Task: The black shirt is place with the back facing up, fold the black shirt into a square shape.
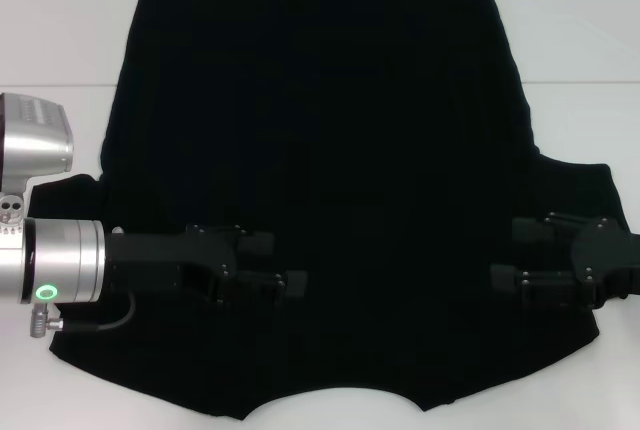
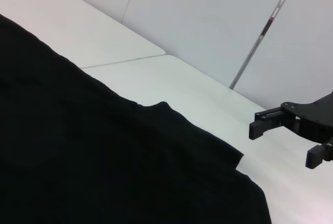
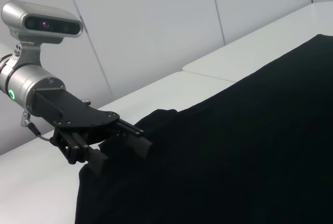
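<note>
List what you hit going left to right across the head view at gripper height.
White table → left arm's silver wrist housing → left gripper, open, over the black shirt → bare middle of the shirt → right gripper, open, over the shirt's right side.

The black shirt (image 1: 320, 170) ends just above the head view's bottom edge, no print showing.

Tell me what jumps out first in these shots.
The large plain black soft-fabric T-shirt dominates, spread flat over most of the white table. Two black robot hands sit over its near part: the left hand, fingers apart, over the left half, and the right hand, also open, near the right edge. No lettering shows on the upturned side.
</note>
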You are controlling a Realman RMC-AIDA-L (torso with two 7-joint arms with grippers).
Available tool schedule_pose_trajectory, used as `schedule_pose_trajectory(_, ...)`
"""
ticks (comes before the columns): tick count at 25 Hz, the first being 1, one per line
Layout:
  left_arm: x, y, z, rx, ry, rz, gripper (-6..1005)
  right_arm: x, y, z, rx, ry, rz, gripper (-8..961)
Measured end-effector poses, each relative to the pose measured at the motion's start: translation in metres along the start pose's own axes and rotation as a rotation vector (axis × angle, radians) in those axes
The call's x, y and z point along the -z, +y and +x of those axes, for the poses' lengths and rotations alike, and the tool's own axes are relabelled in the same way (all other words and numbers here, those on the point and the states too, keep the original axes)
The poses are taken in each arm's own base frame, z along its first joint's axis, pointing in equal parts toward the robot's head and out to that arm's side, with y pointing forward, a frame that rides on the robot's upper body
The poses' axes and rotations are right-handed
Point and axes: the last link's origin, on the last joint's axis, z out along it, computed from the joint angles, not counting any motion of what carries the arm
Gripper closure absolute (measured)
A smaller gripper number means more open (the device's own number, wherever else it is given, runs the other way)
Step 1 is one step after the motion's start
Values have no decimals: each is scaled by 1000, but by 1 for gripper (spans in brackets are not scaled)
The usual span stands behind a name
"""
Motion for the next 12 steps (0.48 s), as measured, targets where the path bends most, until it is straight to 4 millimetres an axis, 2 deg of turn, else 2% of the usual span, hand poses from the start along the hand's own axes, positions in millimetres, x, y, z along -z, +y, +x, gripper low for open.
schedule_pose_trajectory(12, 1, 0, 0, 19, 6, 1, 156, 1, -1, -2, -26, -12, 10, 25)
